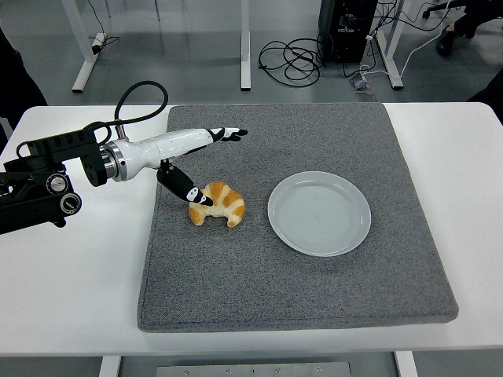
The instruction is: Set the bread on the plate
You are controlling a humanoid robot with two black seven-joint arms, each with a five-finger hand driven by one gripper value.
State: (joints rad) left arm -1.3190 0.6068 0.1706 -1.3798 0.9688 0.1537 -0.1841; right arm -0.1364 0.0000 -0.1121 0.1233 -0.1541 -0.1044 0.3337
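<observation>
From the head view, we see the left hand [194, 161] reaching in from the left edge over the grey mat [299, 290] that covers the middle of the white bench [71, 298]. We read the hand as spread wide and holding nothing: its fingers [224, 134] stretch toward the far side of the mat, while the thumb [179, 184] angles down and forward, its tip touching or just short of the left end of the bread [218, 203]. We cannot tell which.

The bread, a croissant, lies on the mat just left of the plate [319, 213], near it but not touching. Its long axis runs roughly left to right, with both tips curling toward the near edge of the bench. The plate holds nothing.

The relation that matters to us is this: the bread sits below and slightly right of the palm, not yet between thumb and fingers, and the plate lies farther right along the same line. We judge that the hand needs to drop and close across the short width of the bread, then carry it right. The left hand is clearly the nearer one; the right arm does not appear in this view at all.
</observation>
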